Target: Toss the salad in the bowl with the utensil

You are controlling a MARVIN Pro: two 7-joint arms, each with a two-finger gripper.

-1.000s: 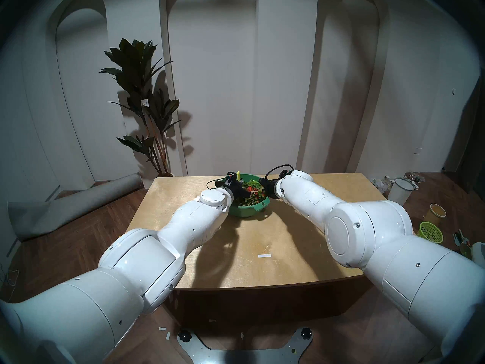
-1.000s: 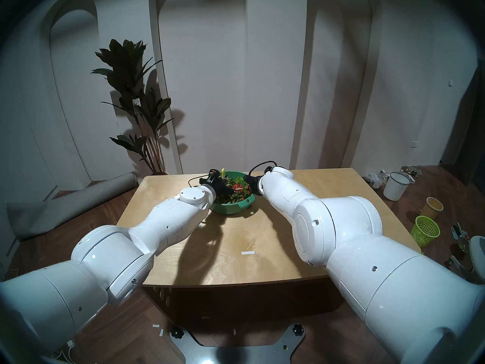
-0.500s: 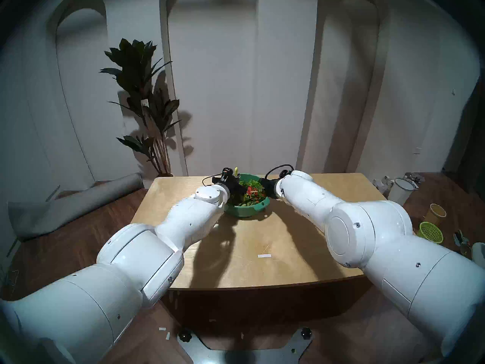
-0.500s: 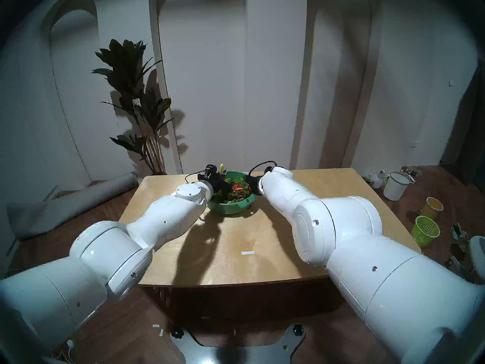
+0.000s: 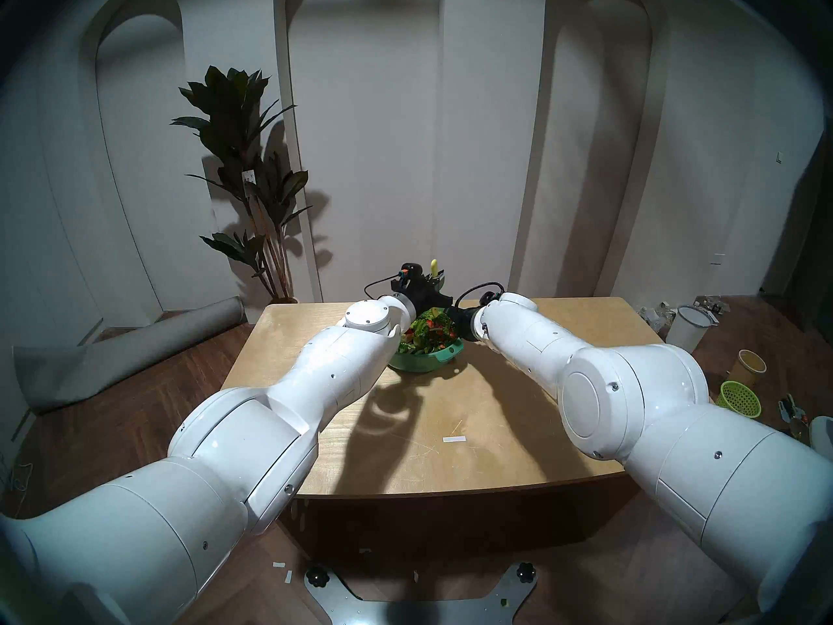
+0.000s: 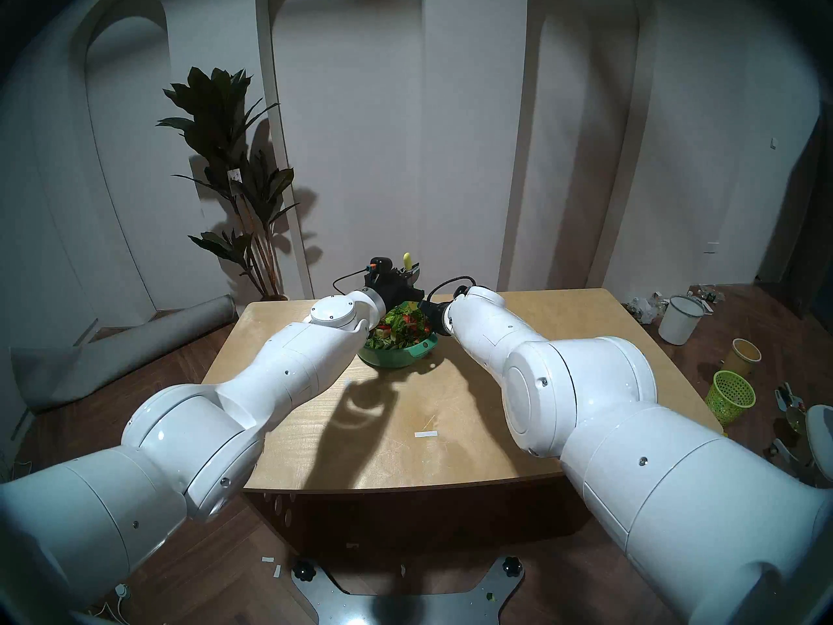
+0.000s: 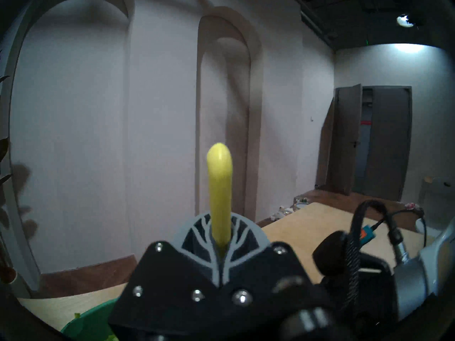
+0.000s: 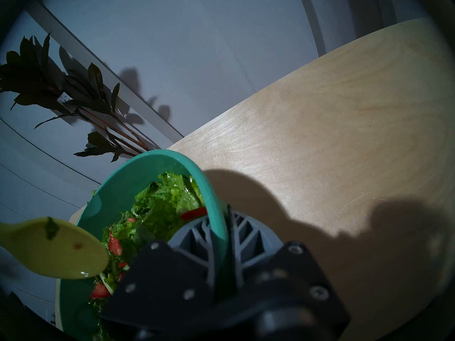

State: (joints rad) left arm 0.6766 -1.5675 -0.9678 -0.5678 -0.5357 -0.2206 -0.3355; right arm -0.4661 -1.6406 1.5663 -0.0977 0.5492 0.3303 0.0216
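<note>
The teal-green bowl (image 5: pixel 423 362) of salad (image 5: pixel 430 333) stands at the far middle of the wooden table (image 5: pixel 450 407). My left gripper (image 5: pixel 435 282) is shut on the handle of the yellow-green utensil (image 5: pixel 434 266) and holds it upright above the bowl. The handle (image 7: pixel 219 185) sticks up between the closed fingers in the left wrist view. The spoon end (image 8: pixel 54 247) hangs clear above the salad (image 8: pixel 160 205), with small leaf bits stuck to it. My right gripper (image 8: pixel 221 224) is shut on the bowl's right rim (image 8: pixel 214 197), one finger inside and one outside.
A white tape strip (image 5: pixel 454 439) lies on the table's near half. On the floor to the right are a lime-green mesh basket (image 5: pixel 740 398), a yellow cup (image 5: pixel 750 364) and a white bucket (image 5: pixel 687 328). A potted plant (image 5: pixel 252 195) and a rolled mat (image 5: pixel 126 349) are at the left.
My left gripper has risen and moved right, lifting the utensil's spoon end out of the salad. The right arm and the bowl have not moved.
</note>
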